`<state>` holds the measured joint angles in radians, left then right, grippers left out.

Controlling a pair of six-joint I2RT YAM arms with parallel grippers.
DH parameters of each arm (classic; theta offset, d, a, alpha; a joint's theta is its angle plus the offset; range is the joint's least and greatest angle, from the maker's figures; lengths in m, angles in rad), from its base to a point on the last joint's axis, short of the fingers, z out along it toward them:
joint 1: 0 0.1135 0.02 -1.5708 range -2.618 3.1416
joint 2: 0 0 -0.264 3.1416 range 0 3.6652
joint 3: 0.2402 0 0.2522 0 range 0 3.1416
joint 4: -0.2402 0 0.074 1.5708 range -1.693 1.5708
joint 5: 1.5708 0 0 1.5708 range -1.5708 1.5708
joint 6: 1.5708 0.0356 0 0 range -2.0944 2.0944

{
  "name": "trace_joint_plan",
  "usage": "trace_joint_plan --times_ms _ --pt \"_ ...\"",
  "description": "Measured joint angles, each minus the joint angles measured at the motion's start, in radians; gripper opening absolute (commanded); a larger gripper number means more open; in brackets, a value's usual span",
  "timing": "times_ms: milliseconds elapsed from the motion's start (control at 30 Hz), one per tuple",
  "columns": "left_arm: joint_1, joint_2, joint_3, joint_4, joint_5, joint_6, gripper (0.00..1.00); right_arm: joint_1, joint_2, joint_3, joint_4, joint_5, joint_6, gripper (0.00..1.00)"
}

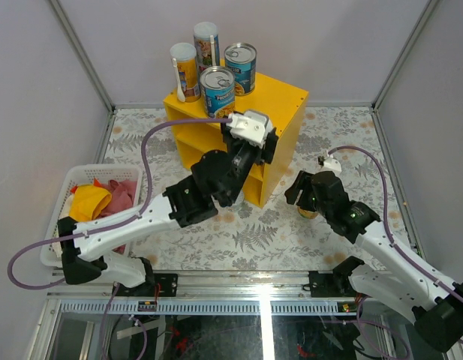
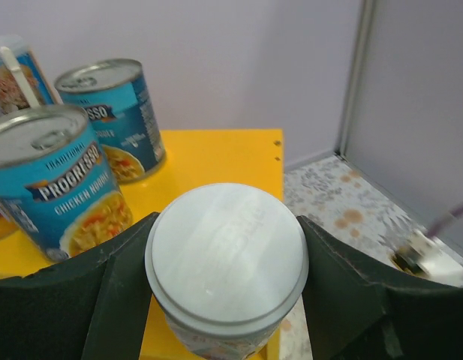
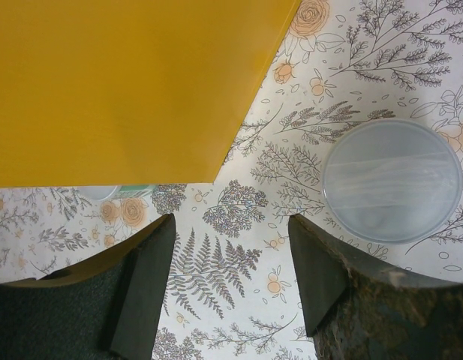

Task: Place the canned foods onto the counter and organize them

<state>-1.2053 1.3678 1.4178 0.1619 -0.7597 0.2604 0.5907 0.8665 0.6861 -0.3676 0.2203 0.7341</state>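
Left gripper [image 2: 227,289]: clamped on pale-lidded can [image 2: 226,247] over counter [image 2: 216,154] top, contact unclear. Right gripper [image 3: 231,274]: fingers spread, empty; second pale-lidded can [image 3: 392,180] just beside, upright on table [image 3: 239,210].

The table [image 1: 344,124], covered in a floral print, carries the yellow counter [image 1: 280,97] toward its back. A white basket [image 1: 62,196] sits well left of the counter, nearer the front. A pale-lidded can [image 3: 392,180] stands upright near the counter's front right corner.
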Motion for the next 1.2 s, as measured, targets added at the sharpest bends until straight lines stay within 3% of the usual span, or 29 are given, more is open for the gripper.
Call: trace_joint_plan --times_ms 367,1200 --pt "0.208 0.202 0.29 -0.051 0.151 -0.055 0.0 -0.001 -0.029 0.001 0.0 0.005 0.0 0.69" --pt "0.366 0.557 0.742 -0.302 0.225 -0.225 0.0 -0.001 -0.066 0.0 0.01 0.006 0.008 0.7"
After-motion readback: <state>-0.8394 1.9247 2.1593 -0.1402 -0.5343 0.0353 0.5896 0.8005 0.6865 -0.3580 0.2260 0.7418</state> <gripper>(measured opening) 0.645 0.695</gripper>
